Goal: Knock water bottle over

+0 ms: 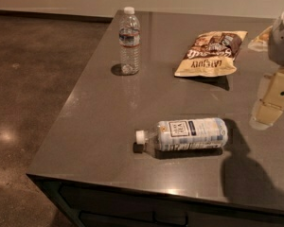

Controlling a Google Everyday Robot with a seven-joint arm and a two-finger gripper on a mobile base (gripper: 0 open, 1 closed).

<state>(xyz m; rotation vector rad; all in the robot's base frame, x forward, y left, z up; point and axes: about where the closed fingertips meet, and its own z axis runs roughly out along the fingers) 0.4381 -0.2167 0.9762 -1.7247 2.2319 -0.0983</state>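
Note:
The water bottle (pixel 129 41), small, clear and ribbed with a white cap and a narrow red-and-dark band near its top, stands upright near the far left corner of the grey counter (pixel 104 126). My gripper (pixel 273 100) hangs at the right edge of the view, above the counter's right side. It is far to the right of the water bottle and nearer to me, not touching it.
A larger bottle (pixel 185 134) with a white-and-blue label lies on its side near the front edge, cap to the left. A yellow-and-brown snack bag (pixel 210 53) lies at the back between bottle and gripper. A finger of my gripper shows partly at the far right. The counter's left edge drops to the floor.

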